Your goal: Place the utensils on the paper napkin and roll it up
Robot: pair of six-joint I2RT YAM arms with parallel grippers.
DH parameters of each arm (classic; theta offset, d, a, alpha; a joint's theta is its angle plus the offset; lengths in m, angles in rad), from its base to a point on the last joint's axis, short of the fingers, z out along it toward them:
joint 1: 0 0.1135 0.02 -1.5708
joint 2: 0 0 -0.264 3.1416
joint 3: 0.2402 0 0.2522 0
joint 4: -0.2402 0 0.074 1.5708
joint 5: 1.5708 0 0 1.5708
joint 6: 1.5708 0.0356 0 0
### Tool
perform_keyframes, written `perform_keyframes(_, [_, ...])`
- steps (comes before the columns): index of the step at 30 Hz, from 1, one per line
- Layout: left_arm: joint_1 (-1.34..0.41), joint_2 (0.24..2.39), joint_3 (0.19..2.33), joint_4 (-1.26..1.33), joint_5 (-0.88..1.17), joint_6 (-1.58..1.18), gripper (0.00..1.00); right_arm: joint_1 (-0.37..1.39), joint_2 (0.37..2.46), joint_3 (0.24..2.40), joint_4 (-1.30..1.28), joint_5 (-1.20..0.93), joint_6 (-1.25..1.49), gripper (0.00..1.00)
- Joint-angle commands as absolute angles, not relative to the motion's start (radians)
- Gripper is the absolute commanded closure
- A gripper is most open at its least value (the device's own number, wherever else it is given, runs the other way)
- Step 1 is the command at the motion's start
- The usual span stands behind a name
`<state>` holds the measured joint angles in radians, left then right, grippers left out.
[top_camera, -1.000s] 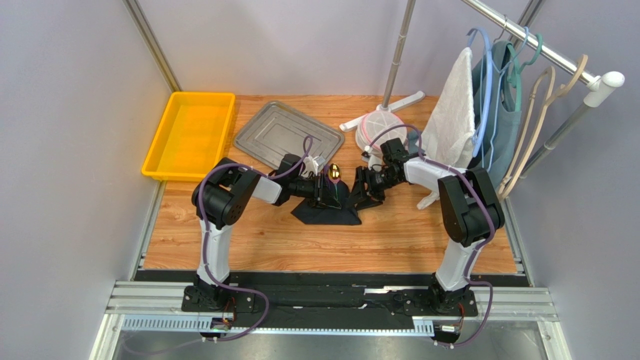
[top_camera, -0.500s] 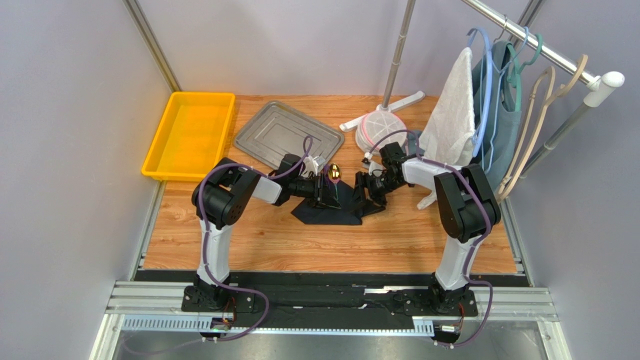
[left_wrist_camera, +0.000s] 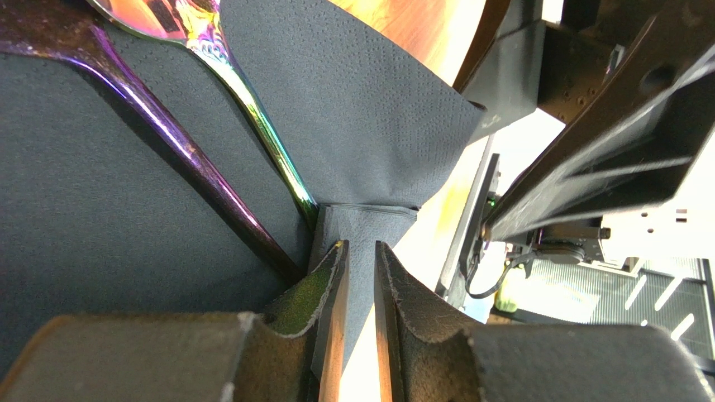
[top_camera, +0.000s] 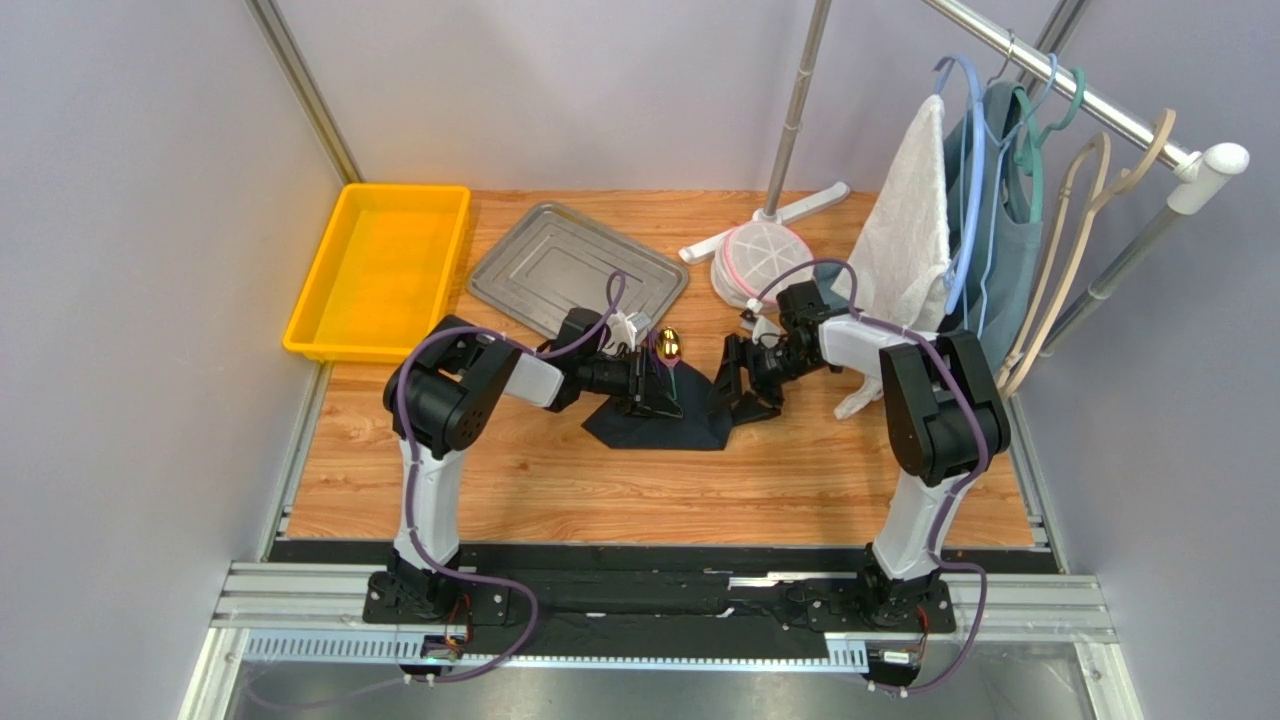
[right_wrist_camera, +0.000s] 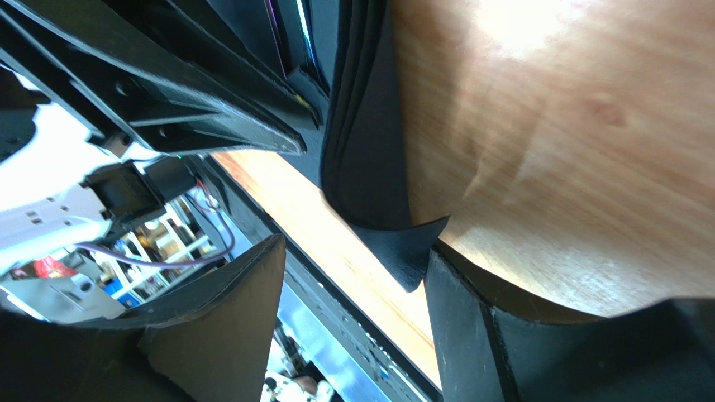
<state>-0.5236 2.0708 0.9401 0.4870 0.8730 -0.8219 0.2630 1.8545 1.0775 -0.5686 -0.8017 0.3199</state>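
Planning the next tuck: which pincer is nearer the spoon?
Left. The left pincer stands slightly open over a napkin fold at the spoon's handle end; the right pincer stands open at the napkin's right corner.

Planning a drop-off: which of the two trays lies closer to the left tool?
The grey metal tray, just behind the left tool; the yellow tray sits farther off to the left.

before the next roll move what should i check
1. Left pincer shut on napkin fold: not ok, still slightly open.
2. Fork and spoon lying on napkin: ok.
3. Right pincer gripping napkin: not ok, open, corner loose inside it.
4. Napkin rolled: not ok, only partly folded.
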Motion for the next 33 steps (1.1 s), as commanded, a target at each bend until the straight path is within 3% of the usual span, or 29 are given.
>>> perform_keyframes(1, [-0.525,2.088,0.954,0.495,0.853,-0.799,0.74,0.256,1.821,1.072,-0.489,-0.839,0.371,0.36])
perform_keyframes(11, [-0.522,2.088,0.953,0.5,0.854,-0.802,0.73,0.255,1.833,1.051,-0.436,-0.931,0.419,0.38])
perform_keyframes(16, [-0.522,2.086,0.953,0.5,0.854,-0.802,0.74,0.256,1.829,1.06,-0.498,-0.821,0.37,0.44])
perform_keyframes(23, [-0.52,2.086,0.951,0.5,0.853,-0.804,0.74,0.258,1.83,1.063,-0.564,-0.748,0.313,0.4])
perform_keyframes(30, [-0.52,2.088,0.953,0.499,0.85,-0.802,0.73,0.258,1.841,1.071,-0.575,-0.801,0.298,0.51])
perform_keyframes(33, [-0.52,2.088,0.951,0.497,0.847,-0.802,0.74,0.258,1.83,1.092,-0.575,-0.802,0.302,0.69])
